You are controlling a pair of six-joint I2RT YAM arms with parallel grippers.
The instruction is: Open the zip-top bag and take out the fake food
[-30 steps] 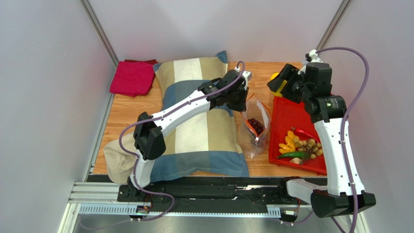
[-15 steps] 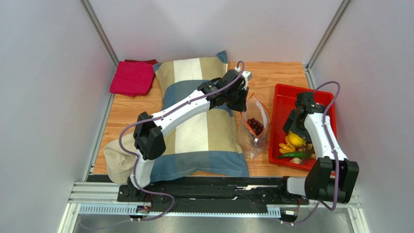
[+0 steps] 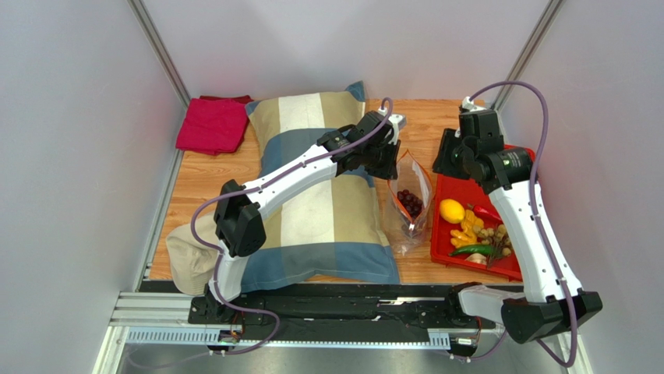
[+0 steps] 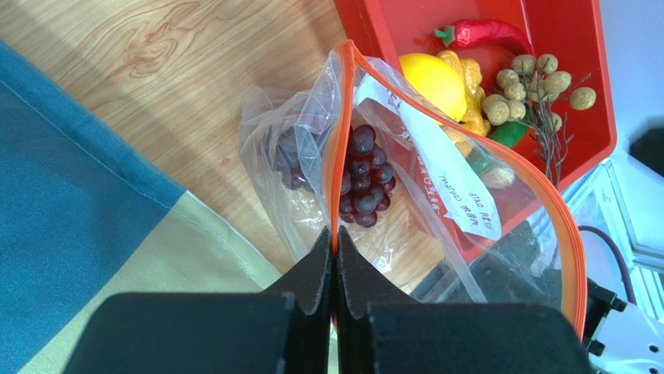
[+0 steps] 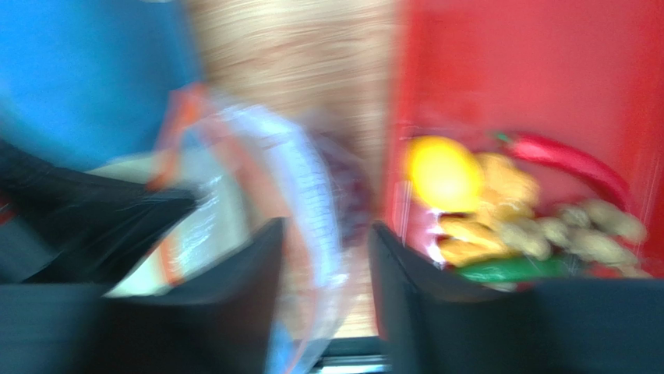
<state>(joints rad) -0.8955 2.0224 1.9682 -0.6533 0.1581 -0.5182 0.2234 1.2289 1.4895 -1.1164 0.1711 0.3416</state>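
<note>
The bag (image 3: pixel 409 204) stands open on the desk (image 3: pixel 421 117), between the pillow (image 3: pixel 327 234) on the left and the red tray (image 3: pixel 461 187) on the right; the left tool (image 4: pixel 335 257) is clenched on the orange zip strip at the bag's far rim, holding the mouth wide. Most of the emptying looks done: the lemon (image 3: pixel 451 210), chili (image 4: pixel 487 33), green pepper (image 3: pixel 470 250) and small yellow and beige bits lie in the tray; only the grapes (image 4: pixel 362 175) show inside the bag, so that bunch is what is left. The right tool (image 5: pixel 326 230) hangs over the far end of the tray, jaws apart, with nothing between them as far as its blurred wrist view shows.
</note>
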